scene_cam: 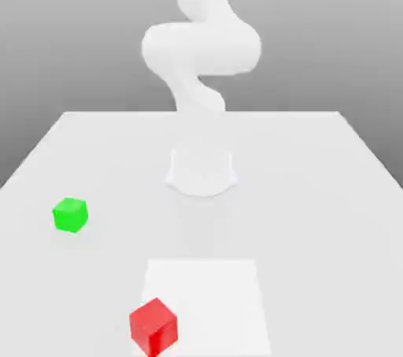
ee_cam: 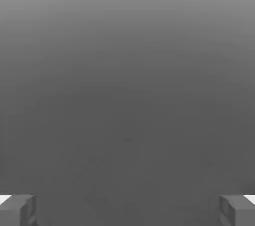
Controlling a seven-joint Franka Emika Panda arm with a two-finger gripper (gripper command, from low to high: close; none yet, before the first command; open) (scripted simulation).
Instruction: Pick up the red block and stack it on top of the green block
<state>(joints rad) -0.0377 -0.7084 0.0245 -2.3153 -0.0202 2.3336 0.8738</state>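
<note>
Currently the claw (ee_cam: pixel 127 211) is gaping wide with nothing between its fingers, while the red block (scene_cam: pixel 154 327) is sitting by the bench's near edge, overlapping the near-left corner of the pale square (scene_cam: pixel 208 308) in the exterior view. From the arm's base (scene_cam: pixel 201 172), the block is lying out toward that near edge, beyond the green block (scene_cam: pixel 71 214), so the coming reach is probably calling for outward travel first.
</note>
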